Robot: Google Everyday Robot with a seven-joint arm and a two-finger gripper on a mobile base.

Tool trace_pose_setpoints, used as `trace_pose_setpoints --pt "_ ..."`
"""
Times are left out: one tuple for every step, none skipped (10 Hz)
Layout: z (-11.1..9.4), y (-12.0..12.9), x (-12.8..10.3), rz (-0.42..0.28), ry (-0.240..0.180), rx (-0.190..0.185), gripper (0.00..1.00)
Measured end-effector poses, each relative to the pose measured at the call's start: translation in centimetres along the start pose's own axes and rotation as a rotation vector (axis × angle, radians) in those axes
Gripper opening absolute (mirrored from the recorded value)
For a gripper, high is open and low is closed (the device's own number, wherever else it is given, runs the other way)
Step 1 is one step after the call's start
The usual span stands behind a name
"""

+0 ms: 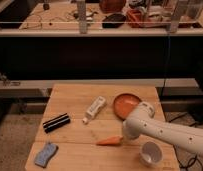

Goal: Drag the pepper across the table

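The white arm [165,129] comes in from the lower right and is cut off by the right edge. Its thick end covers the gripper [123,139], which is at the right end of the pepper [110,141]. The fingers themselves are hidden behind the arm, so I cannot tell if they are open, closed or gripping the pepper.

The pepper is orange and long. It has its right end raised off the wooden bench [75,95], near the front edge and a little right of the middle. Its pointed end looks to the left, and its right end goes under the end of the arm.

The arm also covers the lower right part of the orange plate [124,104], which lies behind the pepper. A white cup [150,153] stands near the front right corner, just below the arm, with its opening up.

Left of the plate, a white tube [94,108] lies at an angle. Further left there is a black box [56,122], also at an angle. A blue sponge [45,154] lies near the front left corner. These three are well apart from the pepper.

Behind the bench there is a dark counter [95,31] with many things on it, too unclear to name.
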Motion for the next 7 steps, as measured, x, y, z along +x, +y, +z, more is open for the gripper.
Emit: trace_pose_setpoints --pt "-0.06 -0.06 0.04 0.002 -0.003 0.003 0.00" --pt "-0.12 -0.03 0.17 0.006 -0.005 0.004 0.00" --pt "-0.17 -0.07 0.31 0.005 -0.004 0.006 0.00" --pt "-0.18 -0.26 0.16 0.002 -0.005 0.008 0.00" --pt "-0.20 -0.40 0.04 0.003 -0.008 0.011 0.00" --pt "-0.19 -0.45 -0.01 0.005 -0.009 0.015 0.00" --pt "-0.19 -0.40 -0.09 0.007 -0.009 0.016 0.00"
